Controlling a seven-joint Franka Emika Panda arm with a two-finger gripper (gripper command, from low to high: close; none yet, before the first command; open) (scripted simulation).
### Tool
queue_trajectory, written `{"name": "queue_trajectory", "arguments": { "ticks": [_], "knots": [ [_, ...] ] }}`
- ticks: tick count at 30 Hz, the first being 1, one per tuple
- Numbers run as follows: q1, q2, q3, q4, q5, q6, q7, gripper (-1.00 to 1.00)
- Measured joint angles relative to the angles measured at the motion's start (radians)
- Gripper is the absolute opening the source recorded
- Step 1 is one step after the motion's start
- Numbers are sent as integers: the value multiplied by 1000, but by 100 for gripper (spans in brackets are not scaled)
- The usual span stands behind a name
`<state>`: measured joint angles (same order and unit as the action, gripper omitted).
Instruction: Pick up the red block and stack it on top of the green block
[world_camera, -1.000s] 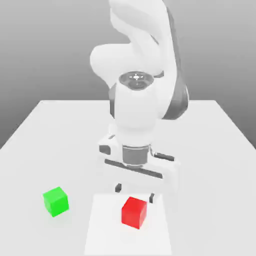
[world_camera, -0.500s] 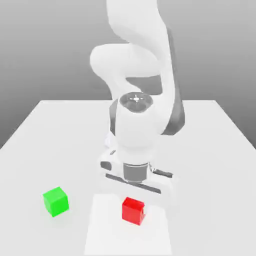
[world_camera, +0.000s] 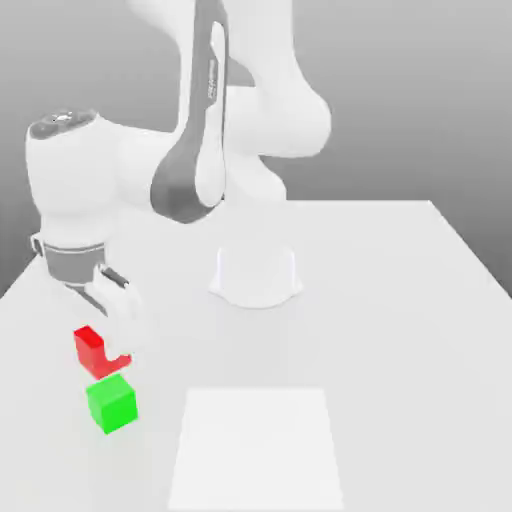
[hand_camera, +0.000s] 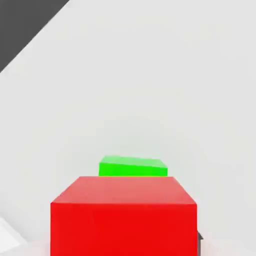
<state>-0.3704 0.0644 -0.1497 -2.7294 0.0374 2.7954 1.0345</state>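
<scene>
My gripper (world_camera: 103, 345) is shut on the red block (world_camera: 92, 348) and holds it in the air at the exterior view's left. The green block (world_camera: 112, 403) rests on the white table just below it, a small gap apart and slightly toward the exterior view's right. In the hand view the red block (hand_camera: 124, 217) sits close to the camera, with the green block (hand_camera: 132, 166) showing past its far edge.
The arm's round white base (world_camera: 256, 276) stands at the middle of the table (world_camera: 400, 330). A slightly brighter square patch (world_camera: 257, 450) lies on the table near the front edge. The table's edge (hand_camera: 30, 35) shows in the hand view against dark ground.
The gripper shut on the red block over the square patch, lifted it and swung it to the exterior view's left, above the green block. The green block has not moved.
</scene>
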Motion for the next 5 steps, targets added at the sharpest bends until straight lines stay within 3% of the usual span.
{"name": "queue_trajectory", "arguments": {
  "ticks": [1, 2, 5],
  "knots": [
    [-3, 33, 6, 1, 14, 31, -10, -100],
    [-8, 60, 12, 2, 26, 56, -18, 100],
    [-8, 60, 12, 2, 26, 56, -18, 100]
  ]
}}
